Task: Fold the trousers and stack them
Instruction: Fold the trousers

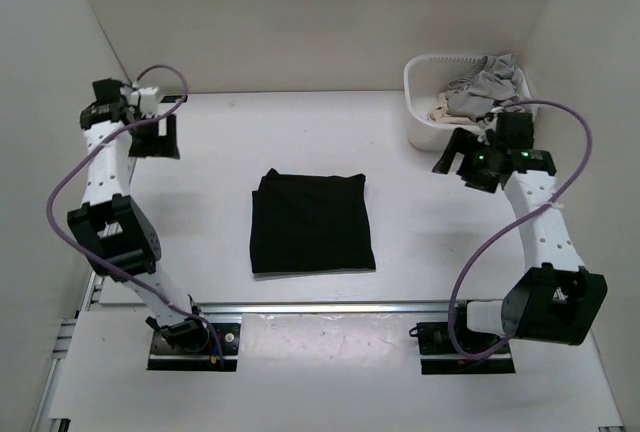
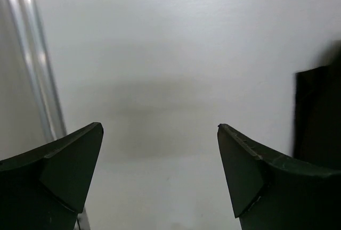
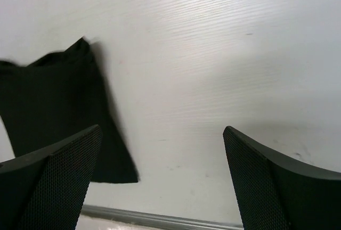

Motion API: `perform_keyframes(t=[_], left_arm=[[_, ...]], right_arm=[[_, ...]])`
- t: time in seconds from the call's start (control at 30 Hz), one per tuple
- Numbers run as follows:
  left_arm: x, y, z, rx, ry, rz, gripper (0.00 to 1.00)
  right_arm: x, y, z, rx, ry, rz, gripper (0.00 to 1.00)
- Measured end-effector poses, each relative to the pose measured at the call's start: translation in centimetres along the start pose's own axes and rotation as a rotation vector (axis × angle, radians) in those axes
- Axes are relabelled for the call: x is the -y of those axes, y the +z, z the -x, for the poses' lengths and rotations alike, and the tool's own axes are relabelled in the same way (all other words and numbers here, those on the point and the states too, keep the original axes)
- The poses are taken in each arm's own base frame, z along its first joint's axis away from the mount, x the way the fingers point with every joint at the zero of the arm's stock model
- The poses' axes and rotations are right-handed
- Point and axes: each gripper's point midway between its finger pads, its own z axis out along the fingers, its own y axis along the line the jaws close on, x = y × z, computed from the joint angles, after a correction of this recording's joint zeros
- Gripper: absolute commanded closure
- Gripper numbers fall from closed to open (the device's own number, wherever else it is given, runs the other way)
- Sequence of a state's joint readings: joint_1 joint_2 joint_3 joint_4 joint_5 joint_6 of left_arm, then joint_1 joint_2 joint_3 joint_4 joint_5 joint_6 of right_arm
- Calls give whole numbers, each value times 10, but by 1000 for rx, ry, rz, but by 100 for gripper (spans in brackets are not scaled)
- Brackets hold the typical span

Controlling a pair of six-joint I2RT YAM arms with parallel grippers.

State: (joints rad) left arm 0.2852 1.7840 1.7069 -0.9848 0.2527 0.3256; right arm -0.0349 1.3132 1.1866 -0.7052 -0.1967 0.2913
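Left pincer: my left pincer point(image 1: 157, 138) hangs over the far left part of the white table point(image 1: 300, 132). Its two dark fingers point(image 2: 64, 161) stand wide apart with only bare tabletop between them, and it grips nothing.

Right pincer: my right pincer point(image 1: 462, 164) sits at the right side of the table, just in front of the white plastic basket point(image 1: 418, 112). Its mesh-textured fingers point(image 3: 266, 171) are spread apart, also with nothing between them.

Trousers: the black folded fabric trousers point(image 1: 312, 222) lie flat as a roughly square bundle in the middle of the table, between my two arms. They are well apart from both pincers and nothing rests on them. My right wrist camera shows one corner and an edge of them at lower left, and my left wrist camera catches only a dark strip at its right border.

Basket contents: grey crumpled clothes point(image 1: 487, 85) are heaped in the basket and spill over its far rim. A pale beige piece point(image 1: 441, 110) lies at the front.

Near edge: a silver metal rail point(image 1: 330, 306) runs across the table in front of the trousers, between my two bases.
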Motion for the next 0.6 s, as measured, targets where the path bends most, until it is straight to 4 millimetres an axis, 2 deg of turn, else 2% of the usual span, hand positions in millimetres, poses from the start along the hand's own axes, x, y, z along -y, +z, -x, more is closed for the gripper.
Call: perform_keyframes(t=[0.07,0.13,0.2,0.27,0.4,0.6], left_arm=[[-20,-11,-30,-48,-60,73,0],[-30,-9,-63,-116,-119,103,0],[-37,-5,-93,-184,-173,116,0],[-42,-4,-113,-229,-217,125,0],[-48,-9,-125,-242,-258,142,0],[-49,-18,-120,-208,-260,153,0]], right_arm=[[22,-12,11,24,46,-55,1],[42,-21,21,44,89,-110,1],[49,-26,23,46,103,-138,1],[49,-29,24,42,99,-144,1],[47,-31,23,30,88,-144,1],[50,-32,16,5,88,-160,1]])
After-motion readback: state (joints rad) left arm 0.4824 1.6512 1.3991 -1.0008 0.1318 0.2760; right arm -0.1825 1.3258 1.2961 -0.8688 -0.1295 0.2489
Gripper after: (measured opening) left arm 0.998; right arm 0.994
